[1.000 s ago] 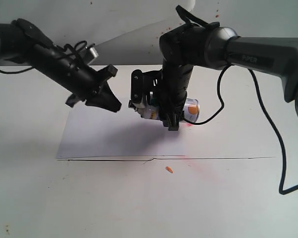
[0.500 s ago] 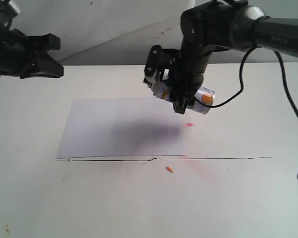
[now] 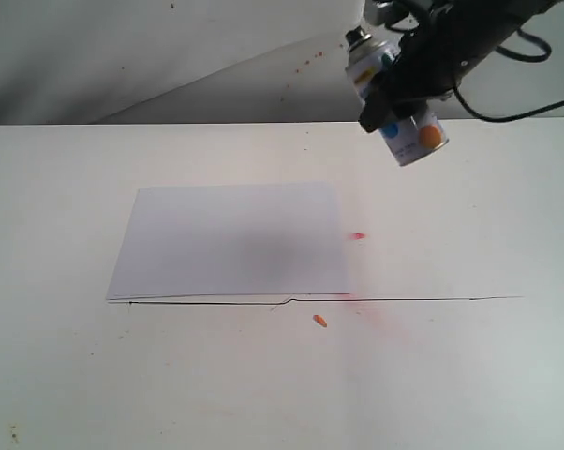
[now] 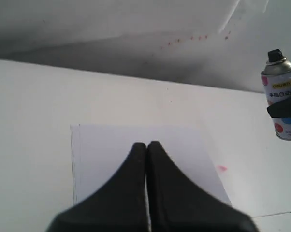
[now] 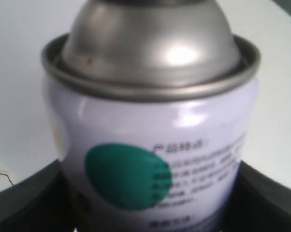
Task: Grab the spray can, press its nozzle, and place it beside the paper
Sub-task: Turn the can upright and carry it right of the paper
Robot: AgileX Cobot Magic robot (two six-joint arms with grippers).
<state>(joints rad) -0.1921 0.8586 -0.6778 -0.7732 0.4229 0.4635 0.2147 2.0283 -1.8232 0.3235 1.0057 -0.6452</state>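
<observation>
The spray can [image 3: 417, 141] hangs high over the table's back right, well above and to the right of the paper [image 3: 230, 239]. It stands nearly upright, leaning left, with the black nozzle [image 3: 357, 37] on top. My right gripper [image 3: 397, 97] is shut on the can's middle. In the right wrist view the can [image 5: 155, 140] fills the frame between dark fingers [image 5: 24, 203], and its nozzle is cut off. My left gripper [image 4: 147, 145] is shut and empty. It sees the can [image 4: 282, 104] and nozzle [image 4: 276, 54] far off. The left arm is outside the exterior view.
A red paint spot [image 3: 358, 235] lies just right of the paper. An orange fleck [image 3: 320, 321] sits below a thin dark seam [image 3: 404, 299] running across the white table. A grey backdrop sheet [image 3: 170, 56] with red specks rises behind.
The right gripper lifted the can up and to the right, turning it from lying sideways to nearly upright. The left arm drew back to the left, out of the exterior view.
</observation>
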